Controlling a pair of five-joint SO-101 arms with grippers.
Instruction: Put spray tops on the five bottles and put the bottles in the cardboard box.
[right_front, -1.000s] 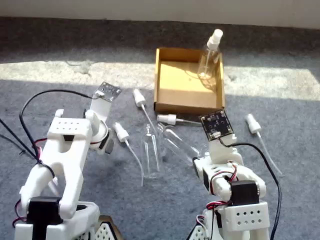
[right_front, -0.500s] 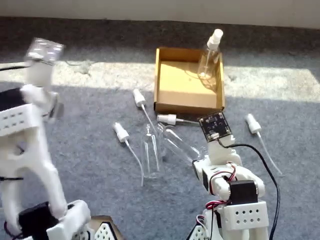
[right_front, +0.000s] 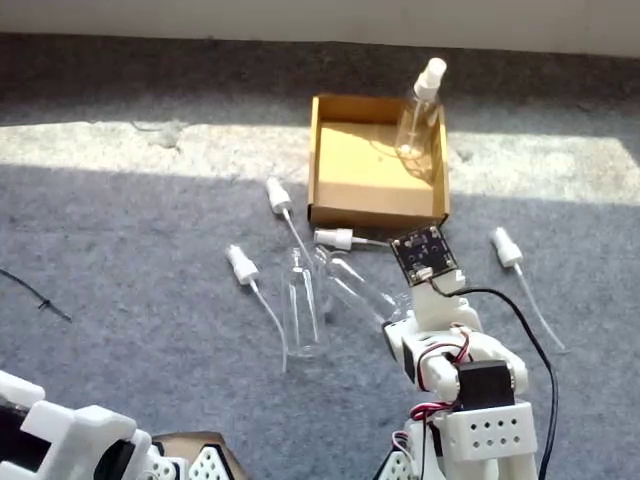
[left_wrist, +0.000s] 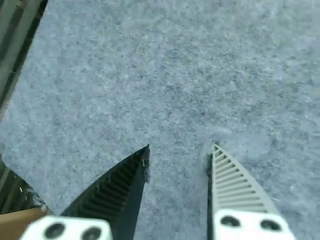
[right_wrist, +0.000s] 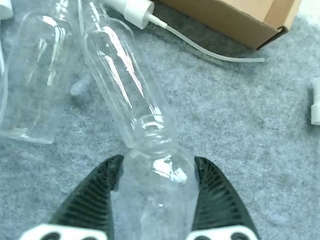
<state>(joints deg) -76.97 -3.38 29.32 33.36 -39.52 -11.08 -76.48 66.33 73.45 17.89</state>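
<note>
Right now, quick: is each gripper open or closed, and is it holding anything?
Left gripper: open, holding nothing.
Right gripper: closed on a clear bottle.

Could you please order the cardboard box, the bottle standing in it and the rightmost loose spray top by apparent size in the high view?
1. cardboard box
2. standing bottle
3. rightmost spray top, far slimmer, though its tube runs long

grey carpeted table with cardboard box, clear bottles, loose spray tops
</note>
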